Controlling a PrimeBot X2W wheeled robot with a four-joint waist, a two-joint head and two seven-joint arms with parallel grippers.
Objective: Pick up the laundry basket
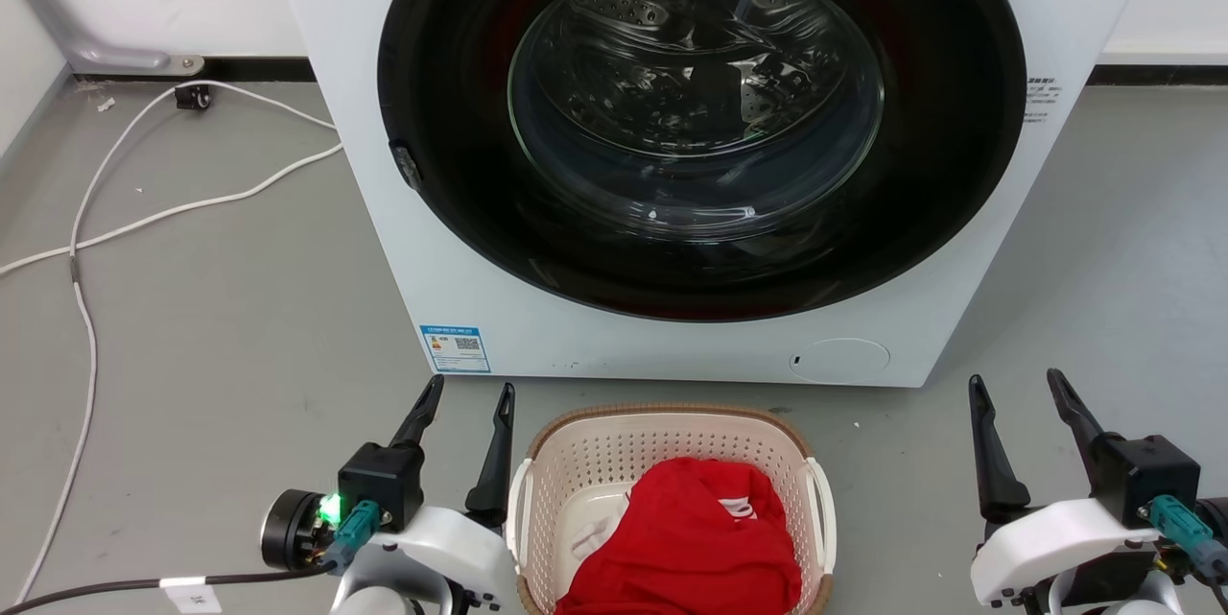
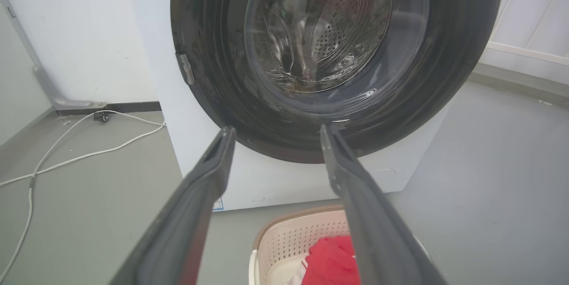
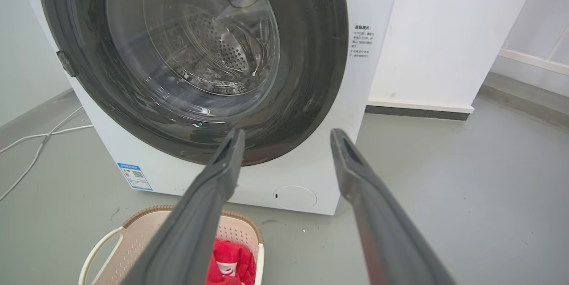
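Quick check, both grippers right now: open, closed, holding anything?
Left gripper: open, holding nothing, just beside the laundry basket.
Right gripper: open, holding nothing, off to the basket's other side.

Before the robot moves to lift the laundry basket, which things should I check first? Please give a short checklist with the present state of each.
1. Left gripper open, nothing between its fingers: ok.
2. Right gripper open, nothing held: ok.
3. Laundry basket upright on the floor, in front of the washing machine: ok.
4. Left handle and right handle not covered by the red garment: ok.
5. Right gripper close to its handle: not ok, it stands well off to the side.
6. Near rim of the basket free: cannot tell, the head view cuts it off.
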